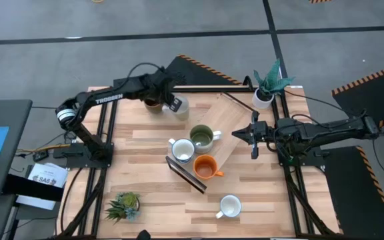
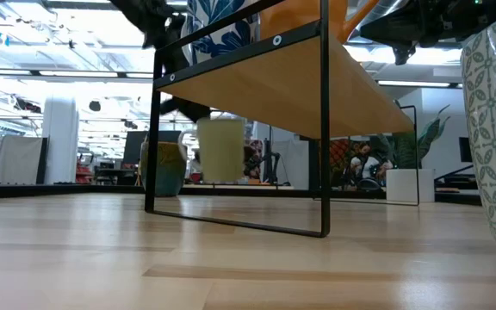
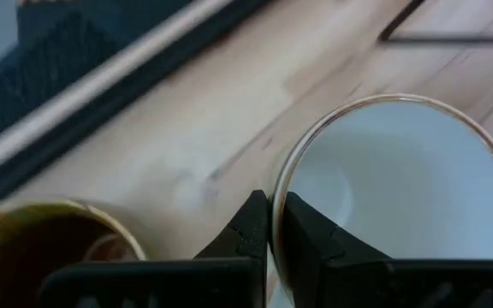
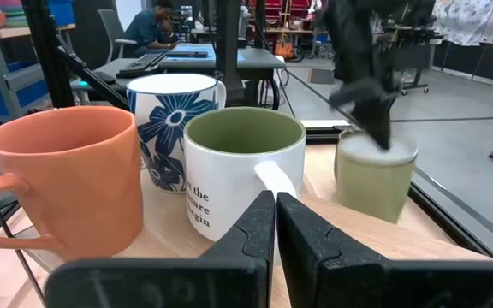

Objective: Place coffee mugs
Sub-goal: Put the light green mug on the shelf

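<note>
High view showed three mugs on the wooden shelf (image 1: 227,127): olive-lined mug (image 1: 202,137), blue-flowered mug (image 1: 182,151), orange mug (image 1: 206,167). Left gripper (image 1: 173,104) pinched the pale mug (image 1: 179,107) rim by the brown mug (image 1: 153,103); right gripper (image 1: 247,133) waited, fingers closed. Three remained, I judged.

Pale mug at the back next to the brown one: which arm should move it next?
Left. The left gripper pinches the pale mug by its rim. The right gripper is shut, holding nothing, away by the rack.
</note>
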Robot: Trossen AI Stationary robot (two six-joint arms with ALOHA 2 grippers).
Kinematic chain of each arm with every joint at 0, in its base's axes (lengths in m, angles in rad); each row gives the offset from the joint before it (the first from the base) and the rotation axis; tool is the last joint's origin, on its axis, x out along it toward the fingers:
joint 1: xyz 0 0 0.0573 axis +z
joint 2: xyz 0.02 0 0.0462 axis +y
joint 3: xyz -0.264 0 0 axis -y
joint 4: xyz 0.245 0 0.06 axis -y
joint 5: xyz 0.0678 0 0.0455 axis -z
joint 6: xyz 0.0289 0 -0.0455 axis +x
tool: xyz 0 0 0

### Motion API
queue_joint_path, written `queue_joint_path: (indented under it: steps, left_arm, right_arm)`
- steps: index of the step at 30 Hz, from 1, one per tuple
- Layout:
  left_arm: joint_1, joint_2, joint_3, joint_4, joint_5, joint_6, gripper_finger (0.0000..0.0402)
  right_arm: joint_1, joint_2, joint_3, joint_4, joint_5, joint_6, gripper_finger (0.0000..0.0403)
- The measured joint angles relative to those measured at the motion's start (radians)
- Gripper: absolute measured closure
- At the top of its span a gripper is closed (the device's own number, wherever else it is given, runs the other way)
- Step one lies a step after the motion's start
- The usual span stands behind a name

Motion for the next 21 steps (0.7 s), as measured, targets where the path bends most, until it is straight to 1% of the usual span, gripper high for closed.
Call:
queue_joint_path:
  steps: [6,10,14,17,21]
  left_arm:
    - [-0.027,-0.005,0.217,-0.096,-0.055,0.032,0.0399]
    - [-0.074,-0.005,0.343,-0.114,-0.041,0.06,0.04]
    - [-0.138,-0.004,0.443,-0.146,-0.024,0.068,0.0401]
    - [-0.183,0.017,0.502,-0.169,-0.018,0.07,0.0401]
    - [-0.231,0.093,0.589,-0.217,-0.029,0.088,0.0401]
  right_arm:
    - [0.0,0.0,0.0,0.0,0.0,0.024,0.036]
    - [0.0,0.0,0.0,0.0,0.0,0.034,0.036]
    - [0.0,0.0,0.0,0.0,0.0,0.034,0.036]
    - [0.0,0.0,0.0,0.001,0.0,0.034,0.036]
    - [0.0,0.0,-0.001,0.013,0.0,0.034,0.036]
